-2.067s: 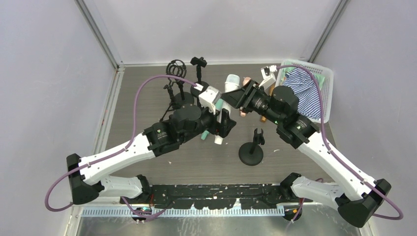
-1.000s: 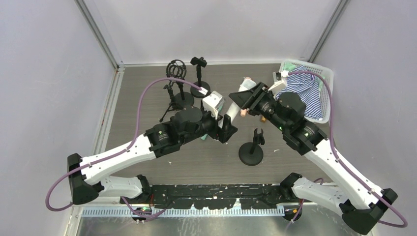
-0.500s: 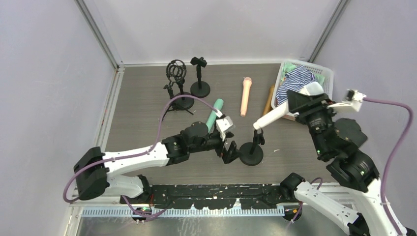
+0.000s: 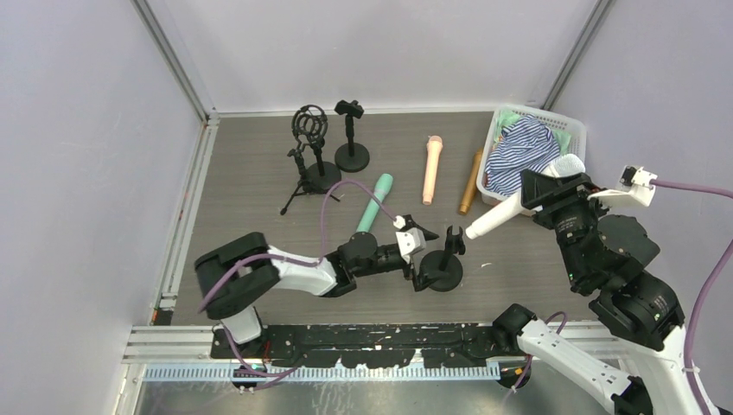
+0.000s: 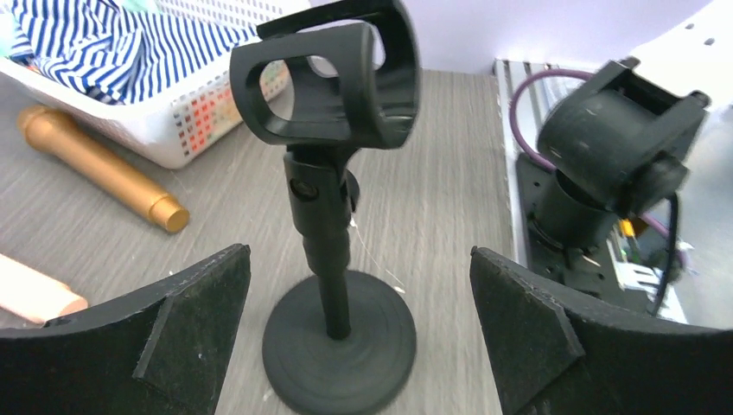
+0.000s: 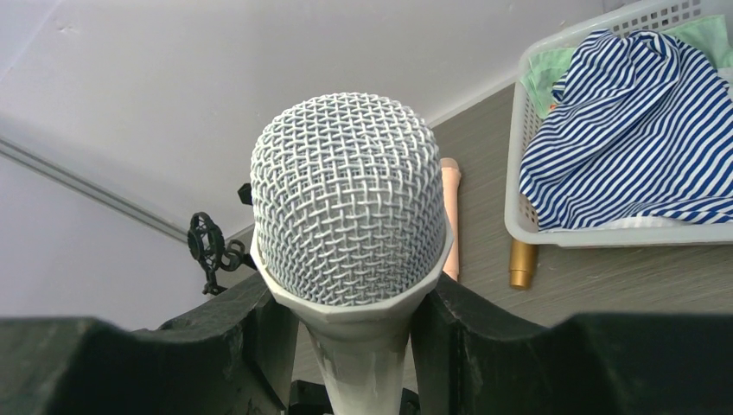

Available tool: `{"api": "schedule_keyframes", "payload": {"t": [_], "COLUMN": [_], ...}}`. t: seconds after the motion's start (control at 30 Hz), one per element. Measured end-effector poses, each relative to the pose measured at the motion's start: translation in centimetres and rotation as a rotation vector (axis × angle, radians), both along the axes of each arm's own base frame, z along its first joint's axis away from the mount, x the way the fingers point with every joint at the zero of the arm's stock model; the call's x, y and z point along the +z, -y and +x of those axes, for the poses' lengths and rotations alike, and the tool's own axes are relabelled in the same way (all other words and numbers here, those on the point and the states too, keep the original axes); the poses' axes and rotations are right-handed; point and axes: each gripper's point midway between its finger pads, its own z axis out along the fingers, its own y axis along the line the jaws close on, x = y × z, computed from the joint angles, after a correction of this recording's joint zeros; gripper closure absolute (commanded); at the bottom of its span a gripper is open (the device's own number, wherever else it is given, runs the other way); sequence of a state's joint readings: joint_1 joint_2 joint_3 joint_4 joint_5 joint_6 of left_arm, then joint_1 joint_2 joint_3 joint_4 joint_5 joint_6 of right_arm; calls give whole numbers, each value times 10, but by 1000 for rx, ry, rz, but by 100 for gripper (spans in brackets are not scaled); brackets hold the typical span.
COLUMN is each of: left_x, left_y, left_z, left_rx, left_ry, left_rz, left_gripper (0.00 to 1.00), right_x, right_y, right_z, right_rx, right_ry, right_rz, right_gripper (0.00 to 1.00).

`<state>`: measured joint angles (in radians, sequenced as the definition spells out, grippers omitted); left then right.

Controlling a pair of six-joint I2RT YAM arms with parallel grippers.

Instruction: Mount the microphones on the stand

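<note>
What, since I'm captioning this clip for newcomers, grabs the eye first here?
The white microphone fills the right wrist view, clamped in the right gripper and angled down toward the empty black stand. The left gripper sits open on either side of that stand's post. Farther back, the mint green microphone, peach-pink microphone and golden-brown microphone lie flat on the table.

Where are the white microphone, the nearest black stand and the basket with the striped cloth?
white microphone (image 6: 350, 199): right wrist view, mesh head.
black stand (image 5: 339, 337): left wrist view, round base.
basket (image 6: 622, 234): right wrist view, near wall.
</note>
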<state>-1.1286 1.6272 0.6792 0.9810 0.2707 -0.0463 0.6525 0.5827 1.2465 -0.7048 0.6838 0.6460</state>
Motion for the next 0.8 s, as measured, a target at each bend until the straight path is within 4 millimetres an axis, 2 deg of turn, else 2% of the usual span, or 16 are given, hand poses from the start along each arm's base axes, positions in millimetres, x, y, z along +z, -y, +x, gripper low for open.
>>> {"api": "schedule_keyframes", "payload": {"t": [0.2,0.33,0.4,0.53,0.67,0.8], "left_x": [-15,-9,-1,17,25,23], "left_y": [25,35,38,37,36,38], "left_z": [18,28,33,45,50,43], "left_rx": [29,38,38,20,-42,-112], "left_ry": [8,8,13,16,7,-9], "left_rz": [-75,-127,-156,-214,-238,-234], "left_gripper": [2,4,9,28,36,42], "right_x": [7,11,11,9,9,8], "right_y": [7,11,12,13,14,14], "right_z": [-9,-13,-14,-15,-15,-15], "right_rx": [2,2,2,2,3,3], "right_ry": [2,6,4,-5,-5,-6], "right_rz": [-11,-19,-28,-54,-67,-72], "right_gripper": [99,99,99,99,99,99]}}
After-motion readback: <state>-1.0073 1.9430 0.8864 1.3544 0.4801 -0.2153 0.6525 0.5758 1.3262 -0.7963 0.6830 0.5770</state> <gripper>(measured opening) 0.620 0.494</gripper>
